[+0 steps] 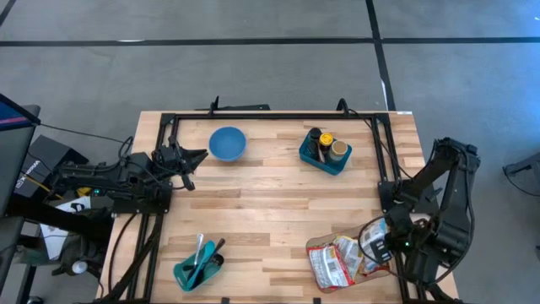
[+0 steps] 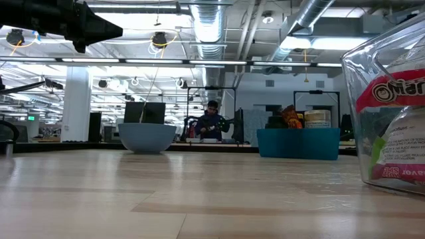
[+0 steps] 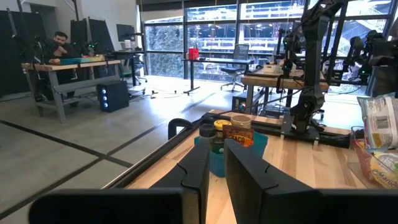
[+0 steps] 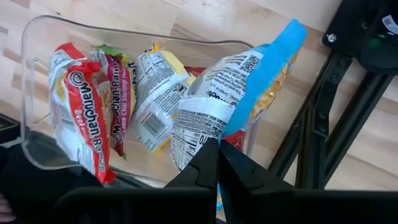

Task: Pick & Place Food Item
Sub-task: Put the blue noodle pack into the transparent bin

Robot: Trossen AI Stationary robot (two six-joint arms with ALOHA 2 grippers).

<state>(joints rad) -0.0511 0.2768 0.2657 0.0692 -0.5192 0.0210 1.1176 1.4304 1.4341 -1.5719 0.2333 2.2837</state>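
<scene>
**Right jaws clenched on a packet above the clear bin**

Closest in, the right gripper (image 4: 217,163) has its jaws clamped on the lower edge of a white-and-blue food packet (image 4: 236,93), which hangs just past the fingertips and directly over the clear bin (image 4: 37,93). Beneath and beside the packet lie the other packets, among them a red ramen packet (image 4: 78,112) leaning against the bin's wall.

The grip looks thin: only a margin of wrapper sits between the jaws, with the packet's bulk beyond them. My judgement is that a quick swing could let the film slide free and drop the packet back into the bin or onto the wooden surface (image 1: 270,211). A low carry could also snag the bin's rim and drag the whole bin.

Farther from these jaws, across the surface, stands the teal caddy (image 1: 325,152) holding jars, and beyond it the blue bowl (image 1: 227,143), a likely drop point, though the task names none. A second teal tray (image 1: 198,268) with utensils sits well off to the side.

Farthest away, the left gripper (image 1: 187,160) waits beside the bowl, jaws nearly together and grasping nothing. A wide carry toward the bowl might crowd that arm.
</scene>
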